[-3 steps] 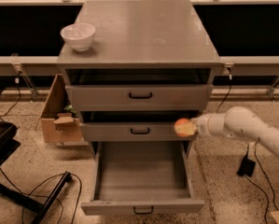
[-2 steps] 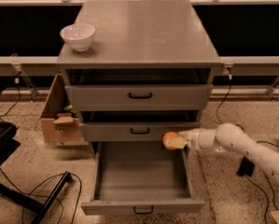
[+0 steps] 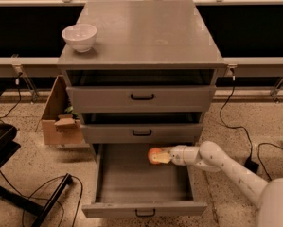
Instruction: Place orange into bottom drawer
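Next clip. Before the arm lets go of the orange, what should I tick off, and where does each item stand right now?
1. Wide grey bottom drawer with the small black handle is pulled open: ok.
2. Small round orange fruit sits in the two-finger gripper, which reaches in from the right side of the cabinet: ok.
3. The fruit is over the drawer's inside, near its back, not over the floor of the room: ok.
4. The fruit is low enough above the drawer's bottom for a gentle release: cannot tell.
5. Middle grey drawer is not pulled out over the fruit: ok.
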You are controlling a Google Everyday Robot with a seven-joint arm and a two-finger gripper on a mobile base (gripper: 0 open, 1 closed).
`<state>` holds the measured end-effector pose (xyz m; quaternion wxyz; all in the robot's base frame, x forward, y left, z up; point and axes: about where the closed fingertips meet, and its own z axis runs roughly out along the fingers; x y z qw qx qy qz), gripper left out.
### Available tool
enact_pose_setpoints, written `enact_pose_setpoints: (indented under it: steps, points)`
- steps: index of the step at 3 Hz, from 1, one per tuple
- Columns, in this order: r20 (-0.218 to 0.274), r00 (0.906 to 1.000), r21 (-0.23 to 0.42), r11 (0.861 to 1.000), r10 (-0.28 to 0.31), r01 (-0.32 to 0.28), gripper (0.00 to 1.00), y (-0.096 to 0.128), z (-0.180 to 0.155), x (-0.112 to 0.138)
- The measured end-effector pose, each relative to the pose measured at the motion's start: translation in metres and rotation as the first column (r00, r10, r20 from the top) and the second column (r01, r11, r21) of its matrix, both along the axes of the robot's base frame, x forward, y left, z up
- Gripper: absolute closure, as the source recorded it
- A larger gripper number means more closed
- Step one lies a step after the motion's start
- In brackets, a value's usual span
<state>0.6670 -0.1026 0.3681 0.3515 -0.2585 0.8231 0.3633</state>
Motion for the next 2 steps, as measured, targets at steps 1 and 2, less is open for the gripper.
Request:
enact_pose_setpoints:
  steps: [1,2]
  points:
    - [-0.035,0.9988,-0.043,0.998,0.034,-0.035,1.0,0.022,-0.065,-0.002]
    - [-0.059,0.9981,-0.101,0.995,0.015,-0.021,1.0,0.034,-0.12,-0.009]
